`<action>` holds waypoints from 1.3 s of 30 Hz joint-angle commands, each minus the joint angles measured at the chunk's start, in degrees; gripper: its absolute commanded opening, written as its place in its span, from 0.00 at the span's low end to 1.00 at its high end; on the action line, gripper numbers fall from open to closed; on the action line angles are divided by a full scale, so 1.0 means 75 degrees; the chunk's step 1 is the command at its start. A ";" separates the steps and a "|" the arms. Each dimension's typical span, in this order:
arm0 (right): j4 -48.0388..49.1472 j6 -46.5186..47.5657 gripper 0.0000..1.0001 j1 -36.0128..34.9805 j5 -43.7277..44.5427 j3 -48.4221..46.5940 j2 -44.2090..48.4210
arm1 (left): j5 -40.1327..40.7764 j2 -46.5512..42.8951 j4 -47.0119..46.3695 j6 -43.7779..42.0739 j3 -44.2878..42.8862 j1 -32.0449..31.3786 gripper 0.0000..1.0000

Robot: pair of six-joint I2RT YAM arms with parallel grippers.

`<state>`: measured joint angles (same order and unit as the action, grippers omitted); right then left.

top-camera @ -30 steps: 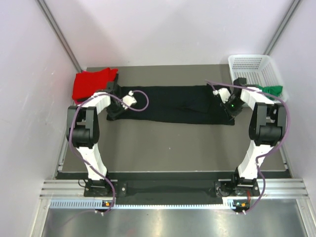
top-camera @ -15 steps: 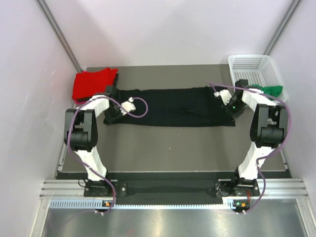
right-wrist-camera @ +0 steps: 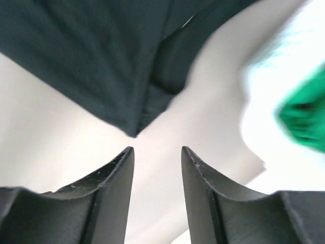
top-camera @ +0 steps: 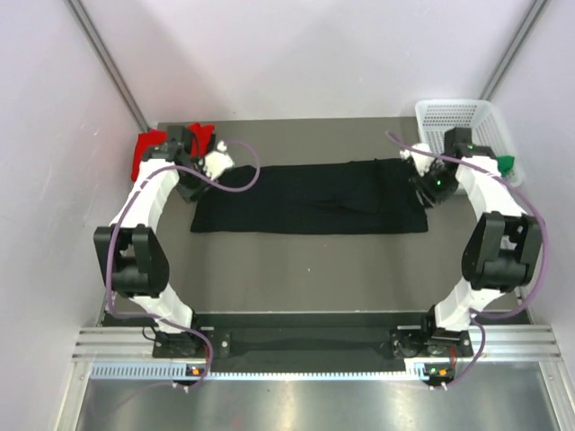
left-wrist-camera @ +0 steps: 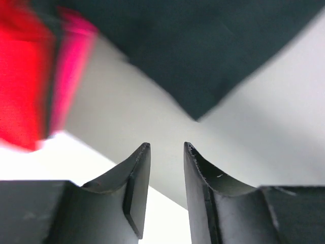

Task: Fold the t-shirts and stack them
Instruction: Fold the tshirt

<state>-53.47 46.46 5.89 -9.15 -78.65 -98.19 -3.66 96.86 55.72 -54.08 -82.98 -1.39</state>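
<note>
Two grippers, both empty, jaws narrowly parted. Black shirt (top-camera: pixel 310 197) flat on table (top-camera: pixel 314 269), long axis 9-to-3 o'clock. Left gripper (left-wrist-camera: pixel 166 147) at 9 o'clock end, right gripper (right-wrist-camera: pixel 156 150) at 3 o'clock end. Shirt corner lies just on the near side of each, at 6 o'clock, not gripped.

My top view looks down from above and behind the arm bases (top-camera: pixel 175 339), taking in the whole table (top-camera: pixel 314 260), my left wrist view sits close over a black shirt (left-wrist-camera: pixel 203 51) corner, my right wrist view close over its other end, all three sharing that shirt
</note>
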 commanded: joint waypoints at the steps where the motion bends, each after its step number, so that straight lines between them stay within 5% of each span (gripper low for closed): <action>1: -0.0183 0.0040 0.43 0.0058 -0.0689 -0.0809 0.0659 | -0.0321 -0.0353 0.0060 0.0577 -0.0526 -0.0002 0.39; 14: -0.0558 0.0321 0.38 -0.0738 -0.1710 -0.1688 -0.1415 | -0.1047 0.1487 -0.0762 0.2464 -0.0245 -0.0167 0.27; 39: 0.0368 -0.0206 0.39 -0.1887 -0.0866 -0.3141 -0.3430 | -0.0719 0.1687 -0.0996 0.2594 0.0154 -0.0155 0.24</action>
<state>-52.66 45.80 -7.49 -15.88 -98.24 -123.04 -9.17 110.26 49.43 -35.48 -82.56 -2.52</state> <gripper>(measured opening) 0.390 0.243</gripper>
